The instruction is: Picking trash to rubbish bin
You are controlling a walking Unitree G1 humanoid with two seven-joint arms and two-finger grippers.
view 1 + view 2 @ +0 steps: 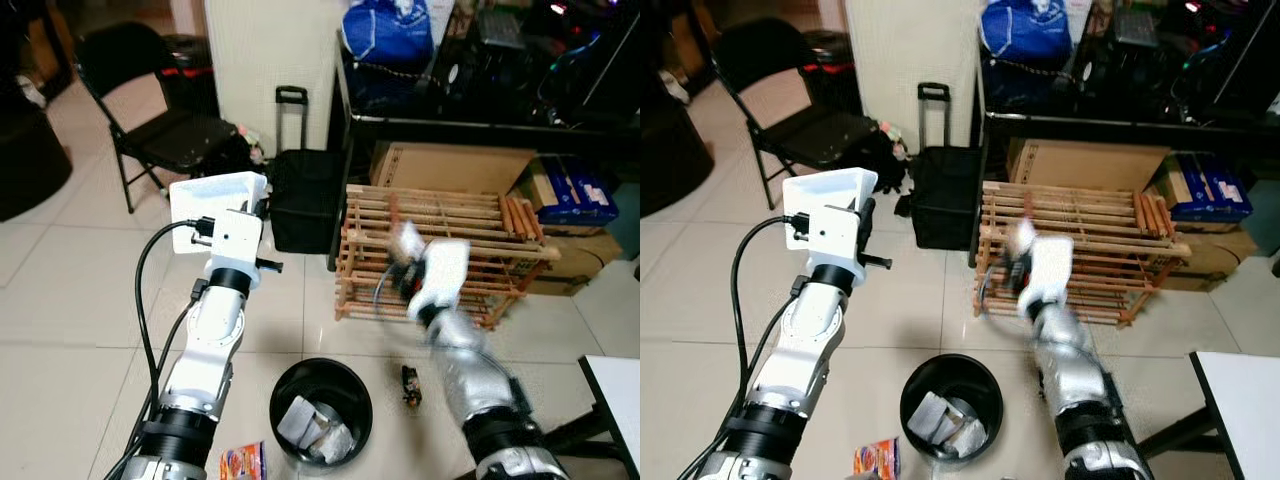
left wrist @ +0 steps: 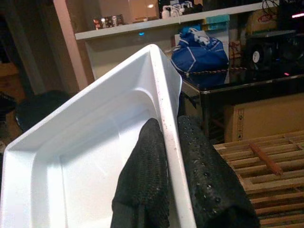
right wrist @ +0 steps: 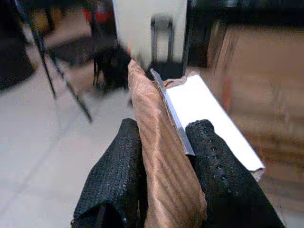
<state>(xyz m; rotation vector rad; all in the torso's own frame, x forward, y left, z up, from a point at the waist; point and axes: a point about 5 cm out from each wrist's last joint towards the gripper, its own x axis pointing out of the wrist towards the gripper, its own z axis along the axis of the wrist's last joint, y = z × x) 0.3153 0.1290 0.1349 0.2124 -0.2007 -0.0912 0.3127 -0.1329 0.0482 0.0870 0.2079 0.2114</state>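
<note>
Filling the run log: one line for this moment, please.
left end effector: shut on white tray, raised | right end effector: shut on cardboard piece, arm blurred | bin: holds trash

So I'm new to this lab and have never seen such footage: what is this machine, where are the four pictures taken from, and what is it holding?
It is a humanoid robot with two silver arms, tidying trash indoors. The two wide pictures come from cameras in its head, looking down; the other two come from a camera on each wrist, looking along that gripper's black fingers.

The left gripper is shut on the rim of a white plastic tray, held up high. The right gripper is shut on a piece of brown cardboard; that arm looks blurred in the head views.

On the tiled floor stands a black rubbish bin with some trash inside. Beside it lie a small dark item and a colourful packet. Behind is a wooden rack.
</note>
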